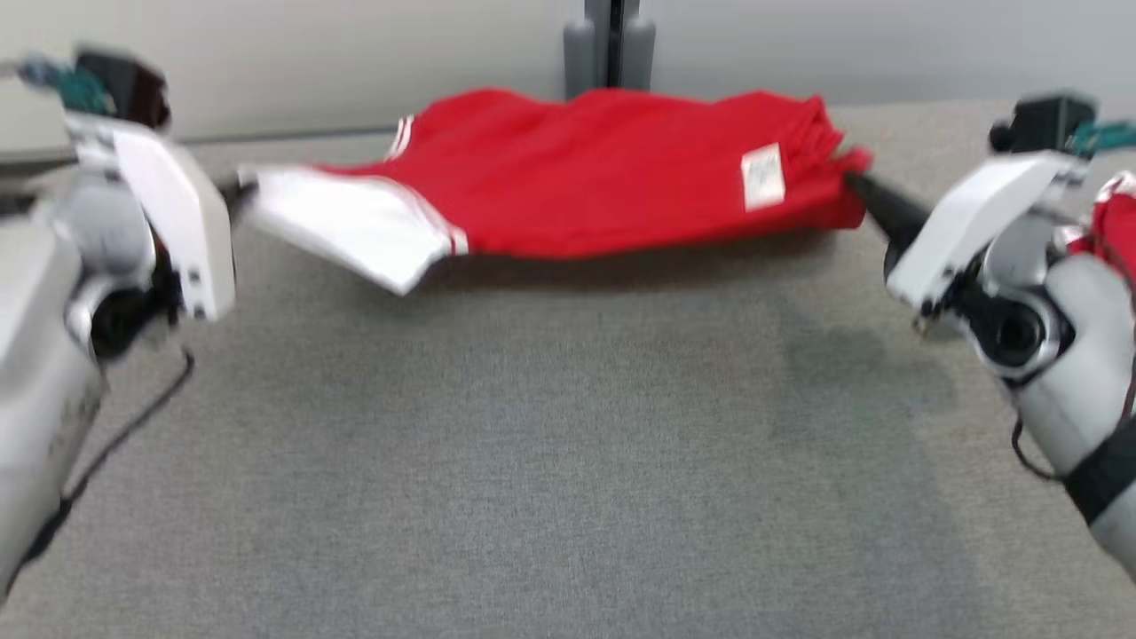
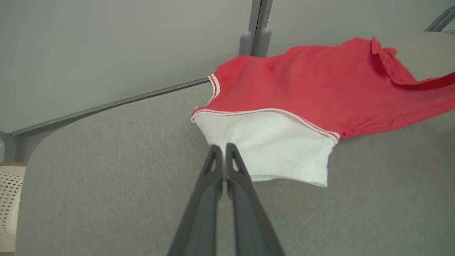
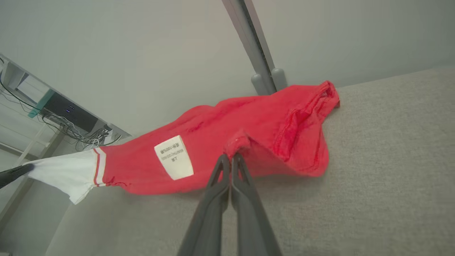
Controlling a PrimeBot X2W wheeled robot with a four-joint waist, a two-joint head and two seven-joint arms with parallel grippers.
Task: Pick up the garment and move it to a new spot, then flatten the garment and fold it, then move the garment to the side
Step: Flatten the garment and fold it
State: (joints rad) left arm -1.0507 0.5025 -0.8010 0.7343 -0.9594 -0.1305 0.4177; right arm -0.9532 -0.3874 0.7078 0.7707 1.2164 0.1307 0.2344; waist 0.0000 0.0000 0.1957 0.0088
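Observation:
The garment (image 1: 603,173) is red with a white, striped-edge part at one end and a white label. It hangs stretched between both arms above the far part of the grey table (image 1: 532,461). My left gripper (image 1: 241,188) is shut on the white end (image 2: 270,149), where its fingertips (image 2: 215,152) pinch the cloth edge. At the other side my right gripper (image 1: 854,181) is shut on the red edge (image 3: 237,142). The label (image 3: 174,157) faces the right wrist camera. The garment's middle sags toward the table.
A grey post (image 1: 611,44) stands against the wall behind the garment. A pale perforated basket (image 2: 9,202) sits beyond the table's corner in the left wrist view. Shelving with cables (image 3: 71,121) is off to one side. A second red cloth (image 1: 1116,222) lies behind my right arm.

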